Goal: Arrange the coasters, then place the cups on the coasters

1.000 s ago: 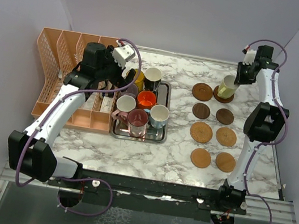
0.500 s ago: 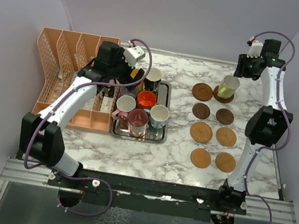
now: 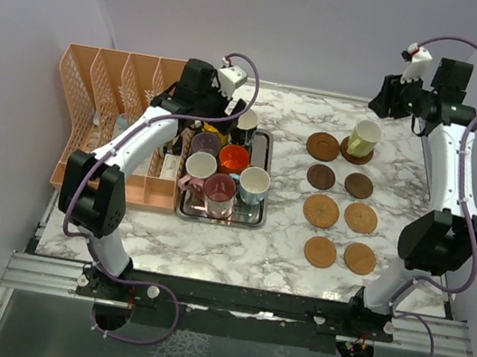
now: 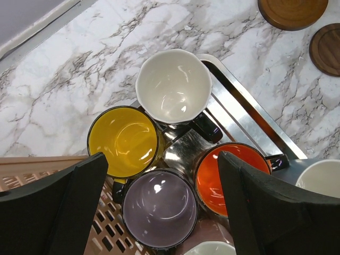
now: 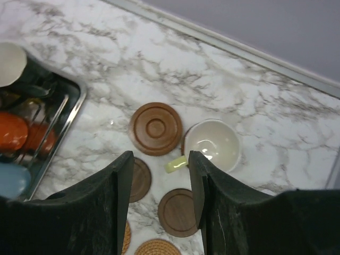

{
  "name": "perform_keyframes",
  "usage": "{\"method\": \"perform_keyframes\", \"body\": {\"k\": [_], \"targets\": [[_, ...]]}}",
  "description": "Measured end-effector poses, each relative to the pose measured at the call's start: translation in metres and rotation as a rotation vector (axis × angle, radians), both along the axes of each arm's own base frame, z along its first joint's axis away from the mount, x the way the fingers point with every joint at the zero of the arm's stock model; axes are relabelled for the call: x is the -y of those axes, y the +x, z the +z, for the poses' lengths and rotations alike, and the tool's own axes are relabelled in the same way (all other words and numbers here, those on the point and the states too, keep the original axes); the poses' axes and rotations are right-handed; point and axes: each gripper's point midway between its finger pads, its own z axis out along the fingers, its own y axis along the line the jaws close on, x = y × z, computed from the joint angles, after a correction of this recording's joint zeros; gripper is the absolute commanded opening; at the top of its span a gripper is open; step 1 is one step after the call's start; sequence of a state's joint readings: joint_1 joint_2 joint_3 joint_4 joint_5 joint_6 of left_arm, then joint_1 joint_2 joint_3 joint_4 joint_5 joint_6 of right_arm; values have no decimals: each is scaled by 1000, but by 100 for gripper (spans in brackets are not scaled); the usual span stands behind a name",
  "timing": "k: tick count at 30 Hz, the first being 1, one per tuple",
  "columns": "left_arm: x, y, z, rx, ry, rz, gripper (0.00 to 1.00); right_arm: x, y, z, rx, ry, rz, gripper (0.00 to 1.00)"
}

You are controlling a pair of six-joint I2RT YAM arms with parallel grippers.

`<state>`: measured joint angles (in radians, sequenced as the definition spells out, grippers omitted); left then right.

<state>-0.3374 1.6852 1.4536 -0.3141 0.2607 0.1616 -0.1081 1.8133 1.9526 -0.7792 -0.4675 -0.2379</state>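
Observation:
Eight brown coasters [image 3: 320, 211] lie in two columns on the right of the marble table. A cream cup [image 3: 364, 137] [image 5: 215, 144] stands on the back right coaster, free of any gripper. My right gripper [image 3: 389, 98] [image 5: 159, 175] hovers high above it, open and empty. The other cups crowd the steel tray [image 3: 267, 160]. My left gripper [image 3: 206, 111] [image 4: 164, 202] hangs open over the purple cup [image 4: 159, 208], with the yellow cup [image 4: 123, 141], the black cup [image 4: 173, 85] and the orange cup [image 4: 226, 178] around it. It touches none of them.
A peach plastic rack [image 3: 103, 115] stands against the tray's left side, under my left arm. The pink-white [image 3: 200, 167], maroon [image 3: 219, 189] and light blue [image 3: 253, 183] cups fill the tray's front. Purple walls close in the back and both sides.
My right gripper let go of the cream cup on its coaster, opened and rose toward the back wall. My left arm swung back and right over the tray's rear cups.

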Motion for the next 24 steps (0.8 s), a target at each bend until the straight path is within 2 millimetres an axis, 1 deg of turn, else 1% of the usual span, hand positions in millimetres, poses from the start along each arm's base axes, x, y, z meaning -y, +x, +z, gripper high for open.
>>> {"method": "perform_keyframes", "body": {"k": [3,5,7,8,9,10,11,13,15,18,20,21,22,24], "targets": [[6,3,-4,-13,-6,-1,88,-37,-13,-9,-9,22,115,47],[7,2,-7,-21,-6,-2,90,-72,-25,-23,-29,27,221,49],[7,2,-5,-16,-5,-4,92,-109,-42,-41,-60,27,326,51],[7,1,-3,-10,-4,-6,94,-128,-52,-50,-76,22,380,52],[6,0,-1,-3,-1,-8,95,-151,-68,-60,-97,18,444,52],[4,-3,2,8,6,-9,96,-163,-79,-67,-111,15,484,53],[1,-5,5,19,11,-8,97,-182,-94,-77,-130,9,541,54],[-4,-13,17,53,23,-8,99,-211,-121,-91,-159,-2,637,56],[-10,-20,30,95,33,-5,99,-230,-139,-103,-180,-13,698,59],[-20,-29,51,165,42,9,99,-246,-157,-116,-208,-28,751,60],[-30,-37,63,201,52,29,99,-254,-163,-120,-215,-39,769,60],[-30,-37,63,201,52,29,99,-259,-165,-122,-215,-52,774,60],[-36,-40,74,229,46,44,99,-262,-165,-125,-215,-59,774,59],[-44,-40,78,243,51,63,99,-267,-164,-133,-227,-88,757,57]]}}
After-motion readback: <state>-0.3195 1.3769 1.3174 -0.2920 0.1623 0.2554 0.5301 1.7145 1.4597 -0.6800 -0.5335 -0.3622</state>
